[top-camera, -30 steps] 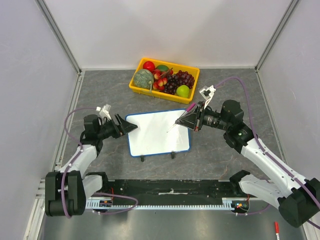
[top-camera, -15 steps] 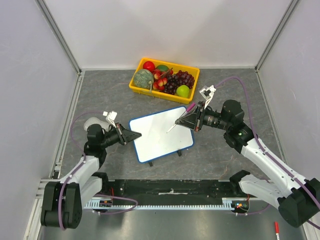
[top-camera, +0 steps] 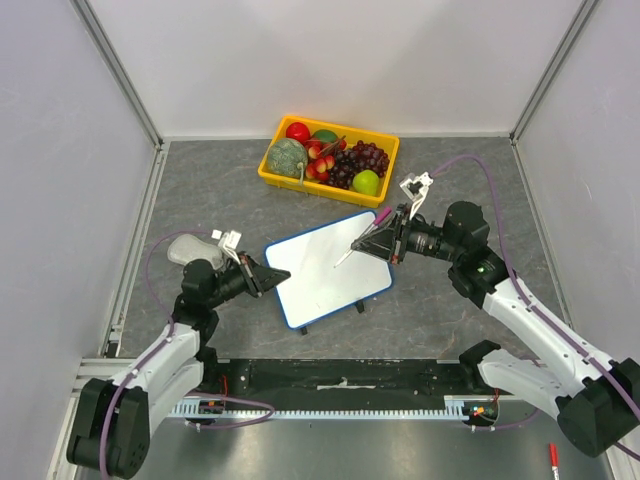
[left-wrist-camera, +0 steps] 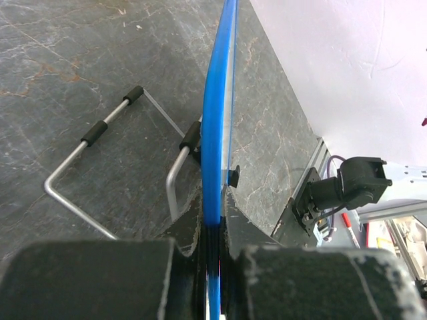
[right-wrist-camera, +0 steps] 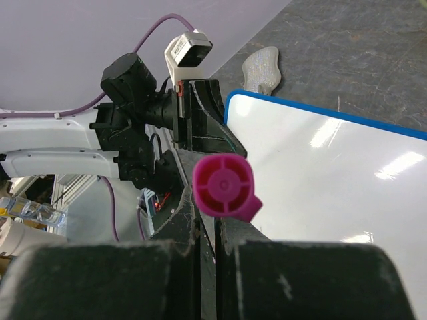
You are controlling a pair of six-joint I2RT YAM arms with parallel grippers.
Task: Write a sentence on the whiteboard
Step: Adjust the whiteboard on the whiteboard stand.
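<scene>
My left pincer (top-camera: pixel 272 277) pinches the glossy whiteboard (top-camera: pixel 330 268) by its thin blue rim at 9 o'clock. The board sits skewed mid-worktop (top-camera: pixel 220 190), on grey marbled stone. My right pincer (top-camera: pixel 368 244) is clamped on a magenta marker (top-camera: pixel 381 216) over the board's 2 o'clock corner.

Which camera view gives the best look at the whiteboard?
Top external: the whiteboard shows almost its whole white face and blue rim. Left wrist sees only the rim edge-on, clamped in the left gripper. Right wrist shows one part of the face behind the marker.
</scene>
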